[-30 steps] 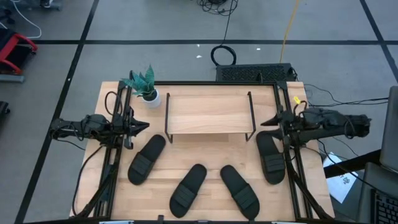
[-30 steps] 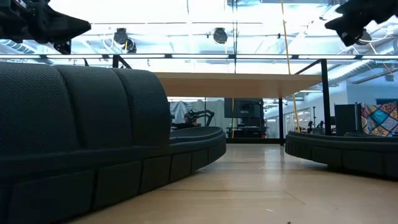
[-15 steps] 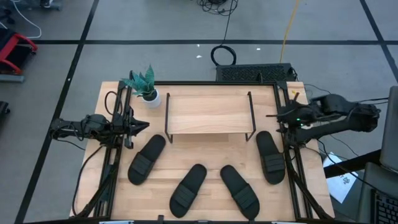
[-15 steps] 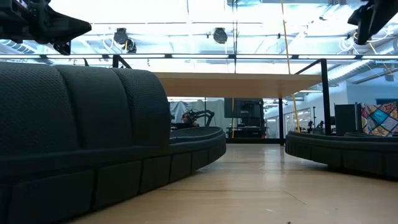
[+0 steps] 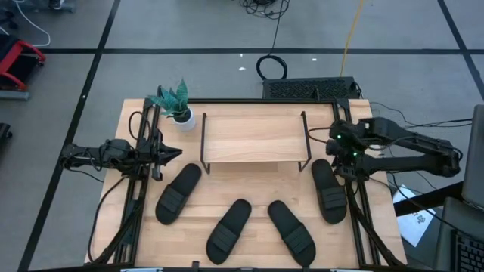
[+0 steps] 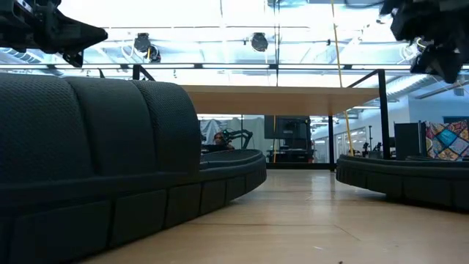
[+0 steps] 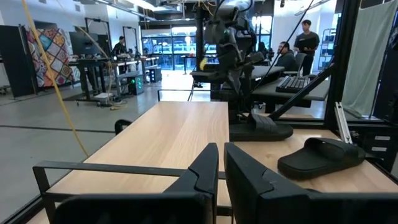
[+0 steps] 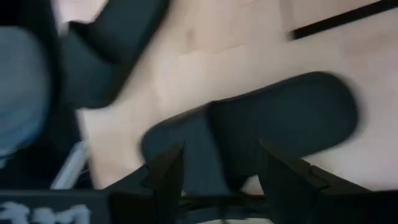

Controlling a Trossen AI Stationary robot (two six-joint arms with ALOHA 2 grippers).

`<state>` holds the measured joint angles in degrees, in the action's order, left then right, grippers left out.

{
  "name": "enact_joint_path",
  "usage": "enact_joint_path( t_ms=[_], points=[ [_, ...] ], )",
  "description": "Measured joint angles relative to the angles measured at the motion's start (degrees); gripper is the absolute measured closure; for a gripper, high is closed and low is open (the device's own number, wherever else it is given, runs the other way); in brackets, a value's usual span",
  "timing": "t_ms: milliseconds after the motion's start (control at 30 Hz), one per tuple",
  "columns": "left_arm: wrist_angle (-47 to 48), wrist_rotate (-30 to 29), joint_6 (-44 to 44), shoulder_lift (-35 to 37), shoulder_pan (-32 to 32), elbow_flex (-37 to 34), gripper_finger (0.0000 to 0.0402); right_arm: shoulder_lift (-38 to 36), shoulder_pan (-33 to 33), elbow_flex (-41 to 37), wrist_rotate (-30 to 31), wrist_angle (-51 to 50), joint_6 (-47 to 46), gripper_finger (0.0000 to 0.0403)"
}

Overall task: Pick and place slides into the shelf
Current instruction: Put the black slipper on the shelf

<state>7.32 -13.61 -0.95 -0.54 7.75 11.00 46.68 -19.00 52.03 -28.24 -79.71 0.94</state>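
Four black slides lie sole-down on the table in front of the shelf [image 5: 253,138]: one at the left [image 5: 178,193], two near the front edge [image 5: 229,230] [image 5: 291,230], one at the right [image 5: 328,190]. My right gripper [image 5: 340,151] hangs above the right slide's far end, pointing down, open. In its wrist view the slide [image 8: 280,118] lies below the spread fingers [image 8: 221,180], which touch nothing. My left gripper [image 5: 170,153] waits shut at the table's left side, level, left of the shelf. In the low view both grippers [image 6: 88,33] [image 6: 432,37] show high up.
A small potted plant [image 5: 176,106] stands at the shelf's far left corner. The shelf's black wire legs [image 5: 305,155] stand close to the right slide's far end. Black frame rails [image 5: 136,204] run along both side edges. People and desks show in the room beyond [image 7: 305,37].
My right gripper has drawn back from the shelf's right leg, sunk, and tipped from level to pointing down, and now hangs over the far end of the right slide. The slides and my left arm have kept still.
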Motion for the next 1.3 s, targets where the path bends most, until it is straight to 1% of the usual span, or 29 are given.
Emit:
enact_joint_path(
  t_ms=[67,133,233,300,433,633,767,933,967,1033,1100,1300],
  points=[
    [0.43,0.00,0.00,0.00,0.00,0.00,0.0371,1.44,-1.77,-1.27,-3.36,-2.23,2.83,0.0220],
    [0.69,0.00,0.06,0.00,0.00,0.00,0.0371,2.91,-2.74,-2.40,-4.22,-3.71,5.01,0.0218],
    [0.68,0.00,0.13,0.00,0.00,0.00,0.0371,5.08,-2.64,-3.19,-7.37,-3.41,6.52,0.0219],
    [0.67,0.00,-0.03,0.00,0.00,0.00,0.0371,6.80,-2.54,-3.17,-8.16,-3.49,6.95,0.0219],
    [0.65,0.00,-0.18,0.00,0.00,0.00,0.0371,9.19,-2.58,-3.19,-7.98,-3.55,6.89,0.0216],
    [0.65,-0.02,-0.24,0.00,0.00,0.00,0.0371,11.06,-2.57,-3.19,-7.70,-3.48,7.23,0.0197],
    [0.65,-0.01,-0.24,0.00,0.00,0.00,0.0371,10.21,-2.54,-3.19,-7.73,-3.31,7.68,0.0185],
    [0.65,0.00,-0.08,0.00,0.00,0.00,0.0371,7.01,-0.54,-3.19,-7.71,-3.27,7.45,0.0187],
    [0.65,0.00,-0.03,0.00,0.00,0.00,0.0371,6.47,0.04,-3.19,-7.45,-3.27,7.21,0.0189],
    [0.65,0.01,0.00,0.00,0.00,0.00,0.0371,5.76,1.34,-3.31,-5.09,-2.87,6.06,0.0192],
    [0.65,0.02,0.33,0.00,0.00,0.00,0.0371,5.63,2.45,-4.22,-3.36,-2.25,4.72,0.0192],
    [0.64,0.02,1.27,0.00,0.00,0.00,0.0371,7.79,3.36,-5.77,-3.36,-1.70,3.85,0.0184]
  ],
)
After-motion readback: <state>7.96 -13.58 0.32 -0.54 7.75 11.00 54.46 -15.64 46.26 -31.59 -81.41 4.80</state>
